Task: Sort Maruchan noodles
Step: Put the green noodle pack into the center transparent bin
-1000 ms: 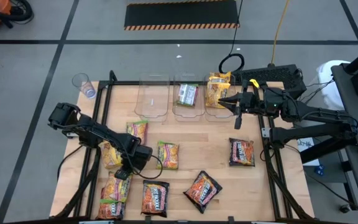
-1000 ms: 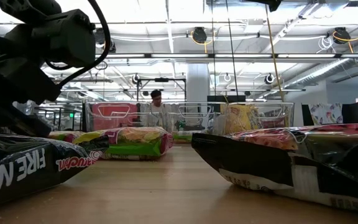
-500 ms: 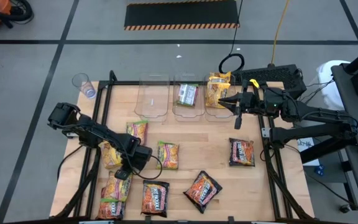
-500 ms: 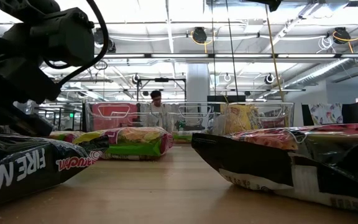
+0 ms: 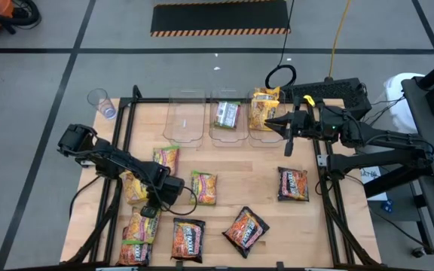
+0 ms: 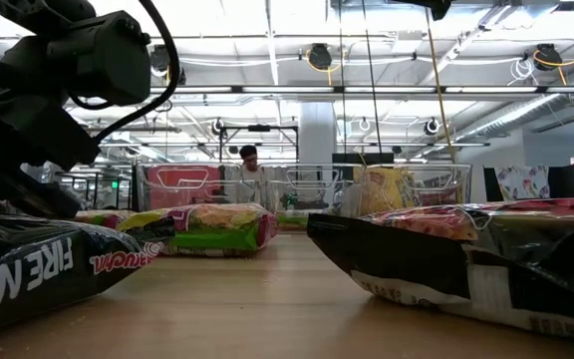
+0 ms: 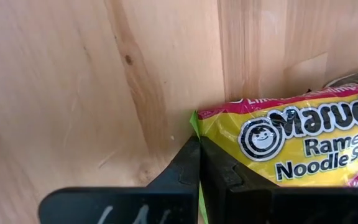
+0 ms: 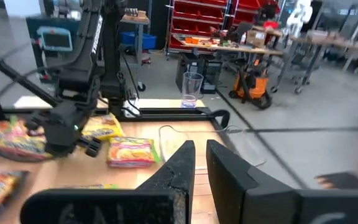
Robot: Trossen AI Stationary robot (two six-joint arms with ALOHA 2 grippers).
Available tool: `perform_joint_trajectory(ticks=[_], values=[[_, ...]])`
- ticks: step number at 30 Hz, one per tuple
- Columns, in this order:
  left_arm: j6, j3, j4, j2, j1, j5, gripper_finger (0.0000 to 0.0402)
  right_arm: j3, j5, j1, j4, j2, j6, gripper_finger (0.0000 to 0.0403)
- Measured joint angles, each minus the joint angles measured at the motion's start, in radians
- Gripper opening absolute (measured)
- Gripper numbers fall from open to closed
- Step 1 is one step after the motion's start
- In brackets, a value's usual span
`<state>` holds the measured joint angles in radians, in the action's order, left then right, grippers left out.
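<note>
Left hand (image 5: pixel 151 211) is low over the near-left part of the wooden surface (image 5: pixel 262 177). Its fingers (image 7: pixel 191 168) are pressed together on the green corner edge of a yellow noodle packet (image 7: pixel 297 146). The rest of that packet is cut off in the wrist view, and from above the arm hides the pinch point.

Right hand (image 5: pixel 286 144) is held above the far right of the surface, just beside the bins. Its fingers (image 8: pixel 225 171) stand narrow with a slim gap, nothing between them.

Three clear bins (image 5: pixel 187 120) line the far edge. The left one looks bare; the middle holds a green-edged packet (image 5: pixel 227 115); the right holds yellow packets (image 5: pixel 263 109), partly masked by the right hand.

Loose packets on the surface:
- green-edged packet near the middle (image 5: pixel 203 187)
- dark packet at the right (image 5: pixel 293 184)
- dark packet near the front centre (image 5: pixel 246 229)
- dark packet front left (image 5: pixel 188 239)
- several yellow ones under and around the left arm; count uncertain.

Low view: a dark packet (image 6: pixel 28 269) and another (image 6: pixel 466 259) fill the foreground and block most of the surface. A person (image 6: pixel 251 170) stands far behind the bins, detail too small.
</note>
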<state>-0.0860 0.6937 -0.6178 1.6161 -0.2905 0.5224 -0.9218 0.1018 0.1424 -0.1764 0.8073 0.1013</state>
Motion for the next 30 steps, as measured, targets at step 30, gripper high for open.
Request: perform_joint_trajectory(ticks=[30], values=[[-0.156, 0.011, -0.007, -0.106, 0.108, -0.109, 0.0, -0.001, -0.211, -0.117, 0.046, 0.26, -0.248, 0.0038]])
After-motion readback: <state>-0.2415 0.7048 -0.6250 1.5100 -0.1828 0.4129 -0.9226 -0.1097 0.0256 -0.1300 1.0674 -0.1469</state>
